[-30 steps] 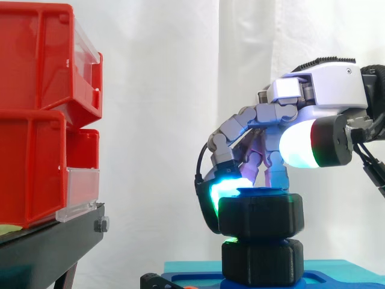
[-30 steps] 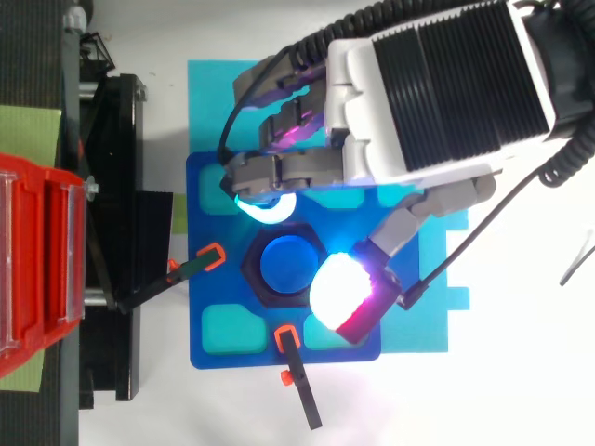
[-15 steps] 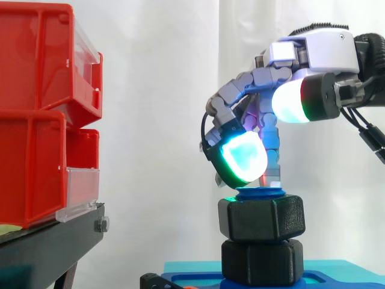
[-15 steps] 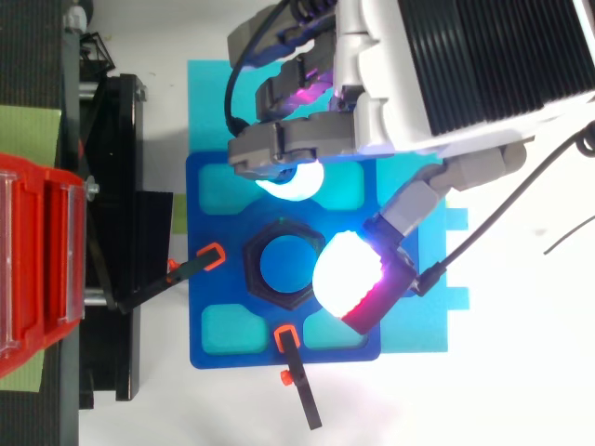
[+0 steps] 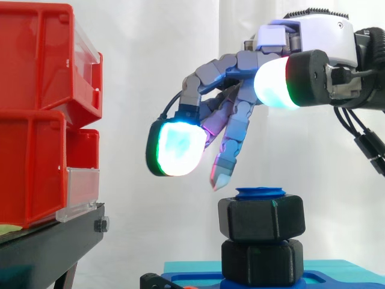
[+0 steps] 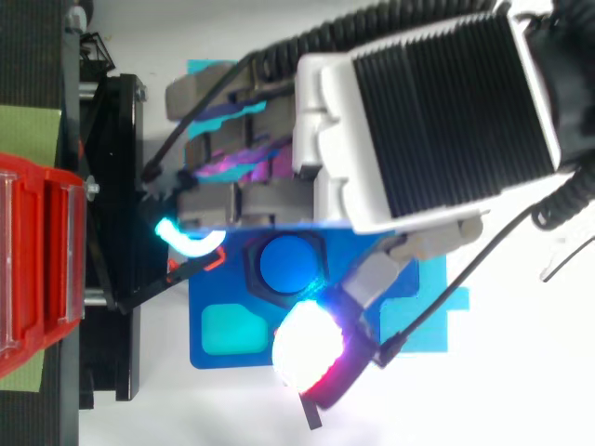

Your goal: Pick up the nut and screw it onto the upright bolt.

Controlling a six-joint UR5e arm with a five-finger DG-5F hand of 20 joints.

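Hand [image 5: 319, 42] was open: fingers loosely spread and pointing down-left, nothing between them and the thumb [image 5: 274, 81]. It hung above and to the left of the bolt [image 5: 260, 192], touching nothing. The nearest fingertip [image 5: 219, 174] sat just above and left of the bolt top with a clear gap. The cyan-white pad [image 5: 176, 147] was further left, in free air.

Nut [image 5: 260, 218] was on the bolt, black hex, with the blue bolt top showing just above it. It sat level, directly over a second black hex piece [image 5: 261, 262]; couldn't tell whether the two touched. That stack stood upright on a blue plate [image 6: 200, 297], which lay on a teal mat [image 6: 432, 321].

From the top, the hand's back [image 6: 418, 121] covered the far half of the plate. The bolt top [image 6: 286, 263] and the nut rim [image 6: 249, 269] showed at its edge. The thumb pad [image 6: 307, 353] was over the plate's near edge. An orange-tipped clamp [image 6: 186, 274] held the plate's left side.

Red bins [image 5: 36, 120] sat on a black stand [image 5: 48, 247] to the left, well apart from the bolt. White curtain [image 5: 156, 60] behind.
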